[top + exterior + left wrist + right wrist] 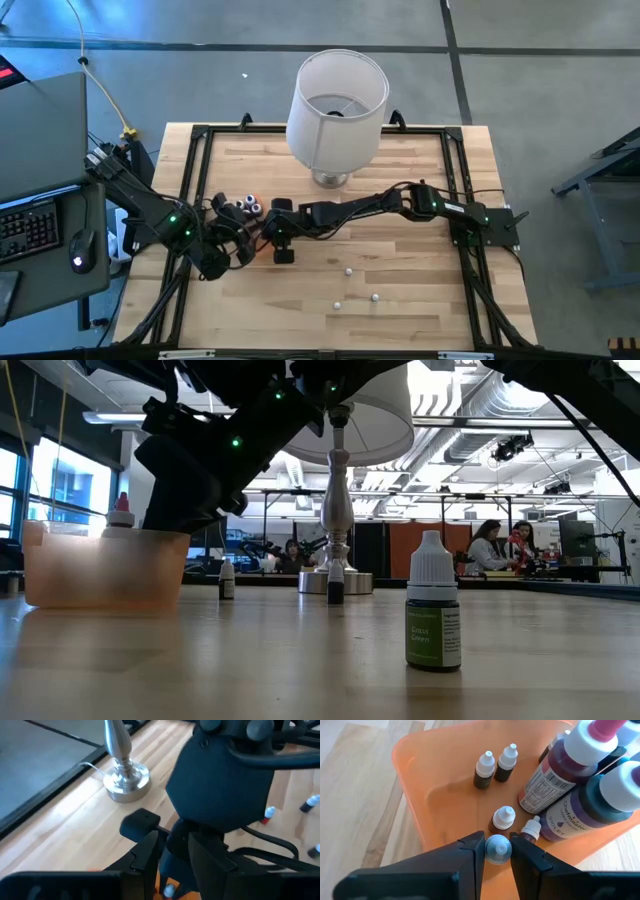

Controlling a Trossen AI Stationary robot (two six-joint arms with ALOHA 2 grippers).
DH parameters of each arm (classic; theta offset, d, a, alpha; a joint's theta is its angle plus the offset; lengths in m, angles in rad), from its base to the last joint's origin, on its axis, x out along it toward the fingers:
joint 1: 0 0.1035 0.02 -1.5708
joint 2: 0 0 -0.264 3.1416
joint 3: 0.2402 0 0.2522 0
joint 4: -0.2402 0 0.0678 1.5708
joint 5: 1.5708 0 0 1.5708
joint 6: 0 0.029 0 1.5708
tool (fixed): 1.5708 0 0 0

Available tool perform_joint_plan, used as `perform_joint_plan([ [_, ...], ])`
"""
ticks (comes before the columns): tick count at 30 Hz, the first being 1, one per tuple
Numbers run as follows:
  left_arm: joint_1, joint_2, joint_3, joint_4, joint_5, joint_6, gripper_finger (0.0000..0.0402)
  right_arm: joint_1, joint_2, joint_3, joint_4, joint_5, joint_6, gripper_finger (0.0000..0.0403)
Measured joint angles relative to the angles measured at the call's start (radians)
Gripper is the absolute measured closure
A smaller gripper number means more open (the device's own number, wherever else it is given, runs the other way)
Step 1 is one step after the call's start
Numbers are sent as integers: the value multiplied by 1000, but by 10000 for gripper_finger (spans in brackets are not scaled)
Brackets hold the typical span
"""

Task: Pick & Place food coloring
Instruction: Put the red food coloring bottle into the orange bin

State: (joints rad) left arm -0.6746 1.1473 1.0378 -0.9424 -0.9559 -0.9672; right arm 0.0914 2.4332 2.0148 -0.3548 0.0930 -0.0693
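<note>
From above, the right pincer (283,243) reaches across the wooden tabletop (400,290) to the left side, where the orange tray (258,232) lies mostly hidden under both arms; the left pincer (213,262) waits just beside it, and whether it holds anything cannot be told. Three loose bottles (348,270) stand well apart on the bare boards nearer the front, and a white lampshade (336,108) stands at the back. From the tabletop level, the tray (105,565) reads as translucent, soft-edged plastic with a shallow wall; a green bottle (433,603) with a white conical cap stands upright close by, two smaller dark ones farther off, people at desks beyond. The left wrist view shows mostly the right arm's dark matte housing, the lamp base (126,782) of turned shiny metal, and a few bottles lying on the boards. In the right wrist view the fingers (470,855) are closed narrowly on a small bottle (498,848) by its ribbed white cap, directly over the tray floor (435,805), among other small bottles and two big glossy ones (565,760). To place it well, I would lower it until its base nears the smooth floor, in the clear patch away from neighbours, then part the fingers slowly: the cap is round and slick, and a drop from height could tip it.
</note>
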Motion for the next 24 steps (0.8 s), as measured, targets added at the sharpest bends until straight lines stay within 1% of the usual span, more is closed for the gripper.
perform_joint_plan([
  [6,1,0,0,-1,87,-3,296,0,-1,-2,14,-37,-24,331],
  [13,0,0,0,-10,90,-2,296,0,-2,-2,15,-36,-44,331],
  [17,0,0,0,-20,99,-6,296,1,-4,-2,4,38,-44,331],
  [19,0,0,0,-24,105,-6,296,1,-4,-2,4,57,-44,331],
  [21,0,0,0,-25,105,-7,296,0,-4,-2,-1,52,-44,331],
  [24,0,0,0,-25,107,-11,296,0,-5,-2,-12,7,-44,331],
])
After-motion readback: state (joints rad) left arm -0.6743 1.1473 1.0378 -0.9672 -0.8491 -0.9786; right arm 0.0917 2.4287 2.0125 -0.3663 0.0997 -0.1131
